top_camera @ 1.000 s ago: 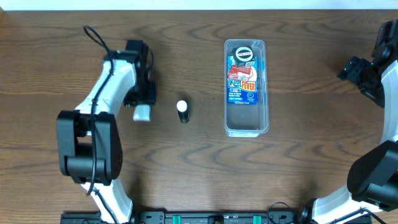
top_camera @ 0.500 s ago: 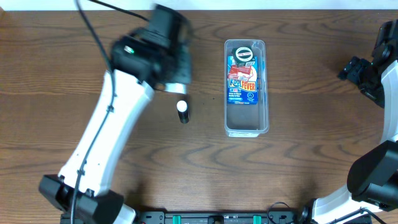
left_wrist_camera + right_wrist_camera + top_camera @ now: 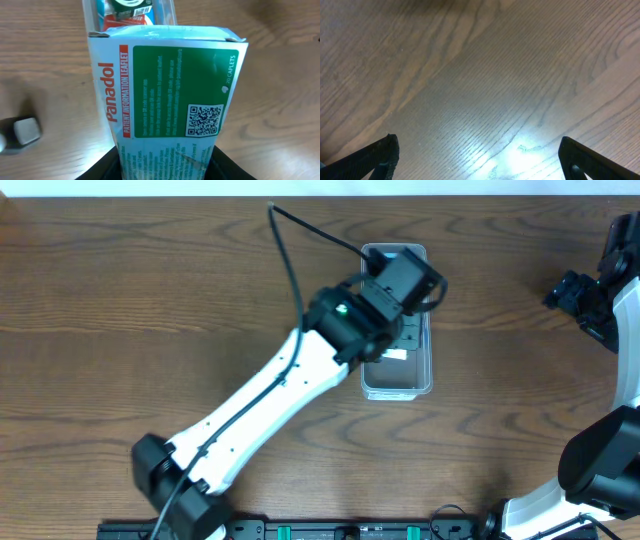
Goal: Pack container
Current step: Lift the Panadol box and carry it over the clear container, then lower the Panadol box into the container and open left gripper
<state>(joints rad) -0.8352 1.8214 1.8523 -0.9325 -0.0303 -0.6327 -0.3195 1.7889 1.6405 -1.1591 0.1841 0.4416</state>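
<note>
The container [image 3: 397, 389] is a long clear plastic bin right of the table's middle; it also shows at the top of the left wrist view [image 3: 90, 17]. It holds a blue printed carton [image 3: 117, 19] and a black round item. My left gripper [image 3: 394, 340] reaches over the container's near half, shut on a white and green Panadol box [image 3: 167, 85], which shows white in the overhead view [image 3: 396, 354]. In the left wrist view the jaws [image 3: 167, 167] clamp the box's lower end. My right gripper [image 3: 572, 292] is open and empty at the far right, over bare table [image 3: 480, 160].
A small bottle with a pale cap [image 3: 22, 132] lies on the wood left of the container; in the overhead view the left arm [image 3: 270, 395] hides it. The arm crosses the table diagonally from the front left.
My left arm has swung from the table's left side to over the container, carrying the Panadol box with it. The right arm has not moved.
</note>
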